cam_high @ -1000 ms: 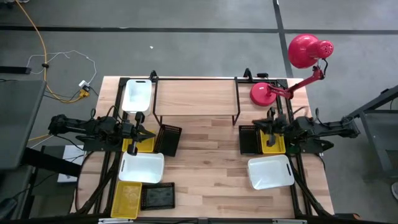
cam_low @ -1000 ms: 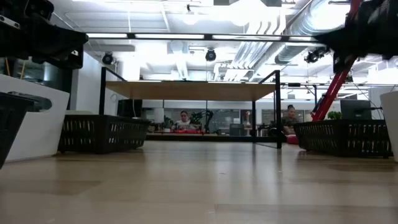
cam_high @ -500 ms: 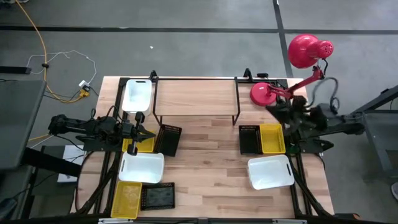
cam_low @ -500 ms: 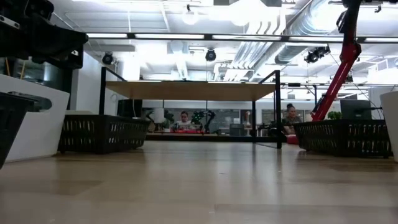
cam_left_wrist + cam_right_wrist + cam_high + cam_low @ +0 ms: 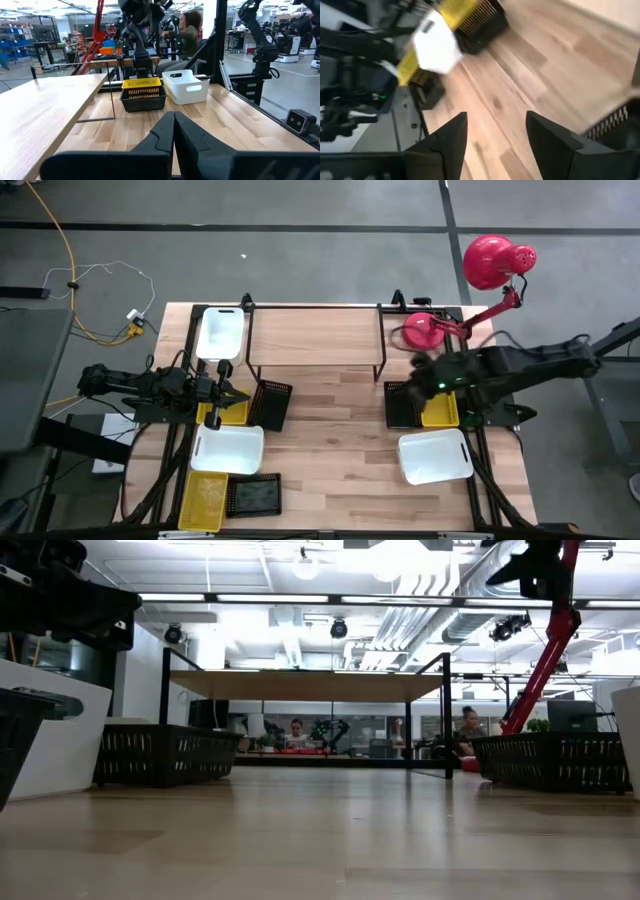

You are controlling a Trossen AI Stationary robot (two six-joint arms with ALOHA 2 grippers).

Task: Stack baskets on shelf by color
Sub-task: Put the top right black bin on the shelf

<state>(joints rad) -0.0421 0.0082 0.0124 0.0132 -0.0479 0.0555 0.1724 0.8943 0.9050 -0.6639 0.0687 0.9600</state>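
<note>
High view: right gripper [image 5: 418,372] jaws apart, empty, above black basket [image 5: 400,404]; yellow basket [image 5: 439,402] beside, just outboard of jaws. Shelf [image 5: 312,335] lies ahead-left. Left gripper [image 5: 228,395] jaws together, farther off.

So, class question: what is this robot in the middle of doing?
It is sorting baskets by colour. The right gripper is open and empty above the table's right side, beside a yellow basket next to a black basket. The left gripper waits shut on the left. Only one white basket sits by the shelf.
</note>
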